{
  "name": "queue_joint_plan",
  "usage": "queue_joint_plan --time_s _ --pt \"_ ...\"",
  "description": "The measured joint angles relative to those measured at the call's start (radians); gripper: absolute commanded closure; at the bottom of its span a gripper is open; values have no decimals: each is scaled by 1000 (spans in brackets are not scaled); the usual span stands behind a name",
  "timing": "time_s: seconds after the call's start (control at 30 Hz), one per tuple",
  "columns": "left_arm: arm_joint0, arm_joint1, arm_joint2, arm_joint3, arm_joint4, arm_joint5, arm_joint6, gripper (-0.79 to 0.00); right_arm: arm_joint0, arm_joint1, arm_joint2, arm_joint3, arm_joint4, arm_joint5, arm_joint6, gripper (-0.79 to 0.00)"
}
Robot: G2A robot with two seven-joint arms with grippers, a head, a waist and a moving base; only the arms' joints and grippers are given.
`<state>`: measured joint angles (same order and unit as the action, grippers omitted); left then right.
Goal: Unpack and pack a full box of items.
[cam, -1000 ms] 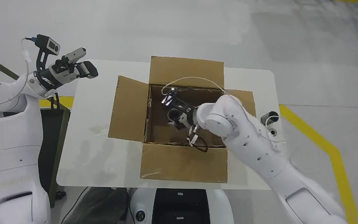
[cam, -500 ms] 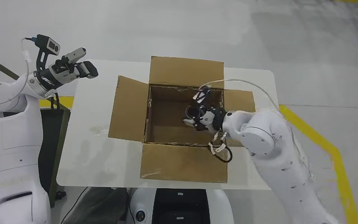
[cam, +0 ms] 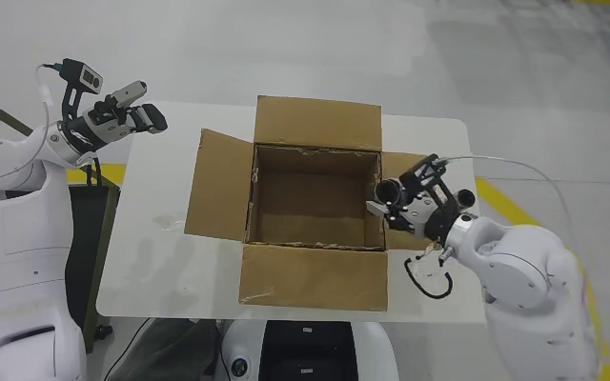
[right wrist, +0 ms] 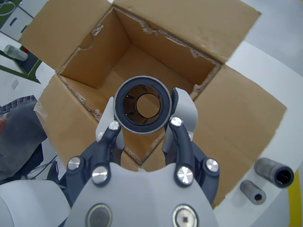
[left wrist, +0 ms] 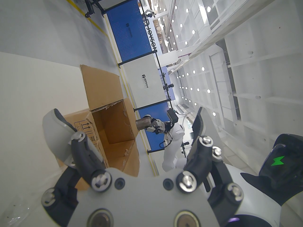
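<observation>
An open cardboard box (cam: 315,124) stands mid-table with its flaps spread and its inside bare. My right gripper (right wrist: 142,109) is shut on a hollow metal cylinder (right wrist: 142,125) with a dark rim, held above the box's right rim; from above the right gripper (cam: 393,198) hangs over the right flap. In the left wrist view the same cylinder (left wrist: 142,122) shows far off beside the box (left wrist: 104,90). My left gripper (cam: 151,117) is open and holds nothing, raised above the table's far left corner.
Two grey metal cylinders (right wrist: 274,171) (right wrist: 253,192) stand on the table past the right flap; one cylinder (cam: 462,198) shows from above. A black cable loop (cam: 426,278) hangs from my right wrist. A white table (cam: 162,248) has bare room left of the box.
My right gripper has lifted the cylinder out of the box and carried it rightward to the box's right rim. The left arm has not moved.
</observation>
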<state>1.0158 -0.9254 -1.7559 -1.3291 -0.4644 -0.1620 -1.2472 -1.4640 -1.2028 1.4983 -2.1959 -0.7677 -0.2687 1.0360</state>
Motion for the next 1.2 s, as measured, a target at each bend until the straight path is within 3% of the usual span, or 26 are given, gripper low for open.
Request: queue_joint_plan --time_s 0.47,1.2 --pt "0 0 0 0 0 0 0 -785 -250 21 224 -93 13 -4 -117 0" --pt "0 0 0 0 0 0 0 -785 -263 23 238 -84 21 6 -152 0"
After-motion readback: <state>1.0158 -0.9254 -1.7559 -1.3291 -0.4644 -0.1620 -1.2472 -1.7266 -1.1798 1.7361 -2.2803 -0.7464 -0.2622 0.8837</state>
